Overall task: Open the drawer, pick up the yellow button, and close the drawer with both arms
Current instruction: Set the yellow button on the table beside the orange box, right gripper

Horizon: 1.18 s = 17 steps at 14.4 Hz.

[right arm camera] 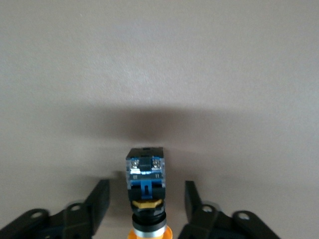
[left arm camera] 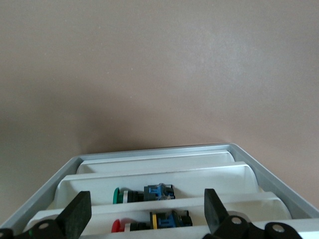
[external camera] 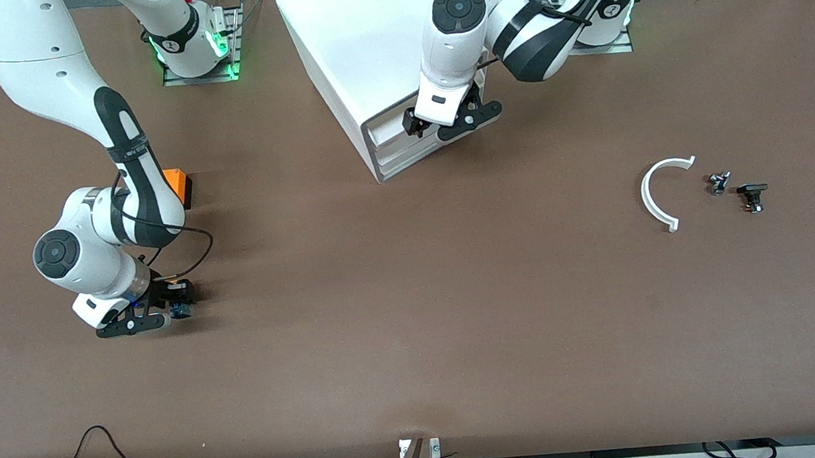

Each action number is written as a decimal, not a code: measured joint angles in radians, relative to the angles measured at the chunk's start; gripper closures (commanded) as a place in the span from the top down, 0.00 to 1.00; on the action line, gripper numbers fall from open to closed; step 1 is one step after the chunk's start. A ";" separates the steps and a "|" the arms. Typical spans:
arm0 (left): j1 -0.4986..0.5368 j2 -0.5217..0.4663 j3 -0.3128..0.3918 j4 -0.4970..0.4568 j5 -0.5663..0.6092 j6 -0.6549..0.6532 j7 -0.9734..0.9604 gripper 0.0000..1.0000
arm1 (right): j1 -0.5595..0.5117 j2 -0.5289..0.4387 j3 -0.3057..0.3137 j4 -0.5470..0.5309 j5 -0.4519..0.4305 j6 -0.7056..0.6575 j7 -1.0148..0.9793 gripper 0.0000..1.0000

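Both tools open — button point(right arm camera: 145, 191), drawer point(left arm camera: 164, 186)

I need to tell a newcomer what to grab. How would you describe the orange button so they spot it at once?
Go to the right arm's end of the table. The button lies there between the open fingers of the right gripper, nearer the front camera than the orange cube. It is smaller, with a blue-black body.

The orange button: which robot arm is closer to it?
The right. The right gripper is down at the table with the button lying between its open jaws, not gripped. The left gripper, also open, is away at the drawer of the cabinet.
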 measured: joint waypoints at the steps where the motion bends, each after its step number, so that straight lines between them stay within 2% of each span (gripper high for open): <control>1: 0.002 0.000 -0.008 -0.001 0.000 -0.003 -0.005 1.00 | 0.001 -0.007 0.001 0.007 0.000 -0.001 -0.001 1.00; 4: 0.003 0.000 -0.030 -0.001 0.000 -0.026 -0.007 1.00 | 0.008 -0.070 0.003 0.020 0.000 -0.050 -0.021 1.00; 11: 0.007 -0.001 -0.039 0.005 0.000 -0.070 -0.003 1.00 | 0.010 -0.294 0.003 0.022 0.000 -0.272 -0.040 1.00; 14: 0.037 -0.002 -0.041 0.068 0.000 -0.190 0.098 1.00 | 0.017 -0.377 0.004 0.022 -0.021 -0.364 -0.040 1.00; 17: 0.142 -0.007 -0.043 0.187 0.000 -0.368 0.318 1.00 | 0.014 -0.461 0.005 0.022 -0.081 -0.461 -0.019 1.00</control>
